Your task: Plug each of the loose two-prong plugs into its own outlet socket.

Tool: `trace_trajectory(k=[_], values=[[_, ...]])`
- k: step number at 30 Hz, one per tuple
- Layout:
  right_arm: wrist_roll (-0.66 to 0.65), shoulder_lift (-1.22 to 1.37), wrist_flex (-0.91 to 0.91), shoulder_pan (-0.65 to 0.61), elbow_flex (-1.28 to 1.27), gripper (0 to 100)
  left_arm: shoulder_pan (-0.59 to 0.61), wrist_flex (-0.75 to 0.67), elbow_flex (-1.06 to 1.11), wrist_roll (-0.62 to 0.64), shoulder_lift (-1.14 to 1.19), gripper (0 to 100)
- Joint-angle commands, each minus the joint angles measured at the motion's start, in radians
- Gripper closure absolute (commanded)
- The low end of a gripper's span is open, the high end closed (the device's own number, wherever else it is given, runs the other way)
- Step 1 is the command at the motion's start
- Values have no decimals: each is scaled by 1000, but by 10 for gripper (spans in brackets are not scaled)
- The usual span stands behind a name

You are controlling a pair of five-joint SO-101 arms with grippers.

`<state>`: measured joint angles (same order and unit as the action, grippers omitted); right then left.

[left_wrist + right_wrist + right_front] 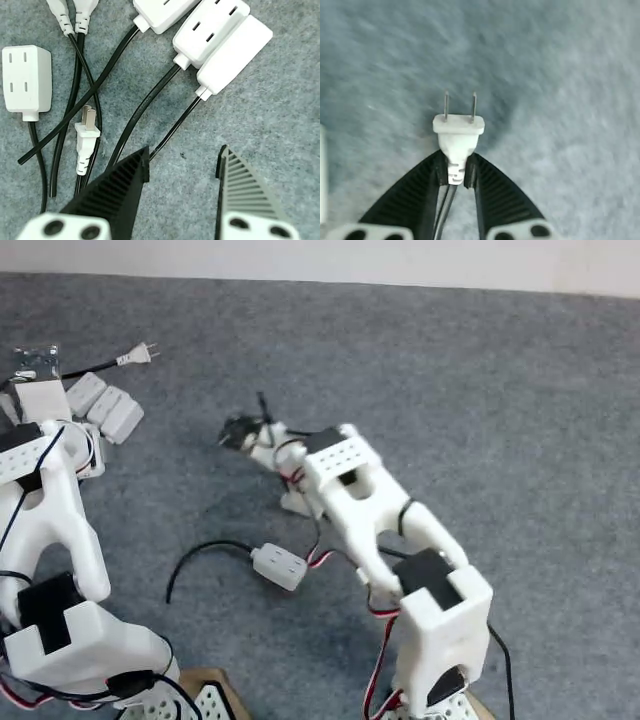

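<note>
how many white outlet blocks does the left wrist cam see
4: three outlet blocks packed side by side, a fourth block apart near a loose plug. More may lie outside this view.

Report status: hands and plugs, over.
Right hand shut on two-prong plug, prongs clear. Left hand open above outlet blocks. Crossed black cords flank loose plug there.

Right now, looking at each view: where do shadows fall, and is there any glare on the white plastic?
High view: a soft-edged shadow lies on the carpet beside the right arm. Right wrist view: the plug in the right gripper throws a faint dark patch beside its prongs. Left wrist view: even light, no glare on the outlet blocks, only thin shadows along the cords.
</note>
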<state>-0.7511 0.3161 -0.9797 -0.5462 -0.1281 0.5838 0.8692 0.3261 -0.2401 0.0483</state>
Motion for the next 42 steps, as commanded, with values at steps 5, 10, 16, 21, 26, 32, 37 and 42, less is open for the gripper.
trace_trajectory(k=[5, 10, 16, 21, 26, 32, 37, 42], values=[[140, 38, 28, 67, 1, 991, -50, 15, -42, -6, -8, 769], [210, 133, 21, 73, 54, 986, -88, 17, -41, -5, -8, 769], [216, 150, -38, 73, 62, 985, -87, 17, -44, -9, -10, 769], [216, 153, -50, 73, 54, 985, -90, 44, -51, -28, -12, 769], [216, 153, -51, 68, 54, 985, -90, 69, -54, -28, -12, 769], [213, 154, -51, 67, 53, 985, -101, 169, -147, -28, -12, 769], [210, 156, -47, 67, 51, 985, -133, 198, -176, -28, -12, 769], [210, 170, -44, 67, 53, 985, -160, 218, -217, -25, -12, 769]])
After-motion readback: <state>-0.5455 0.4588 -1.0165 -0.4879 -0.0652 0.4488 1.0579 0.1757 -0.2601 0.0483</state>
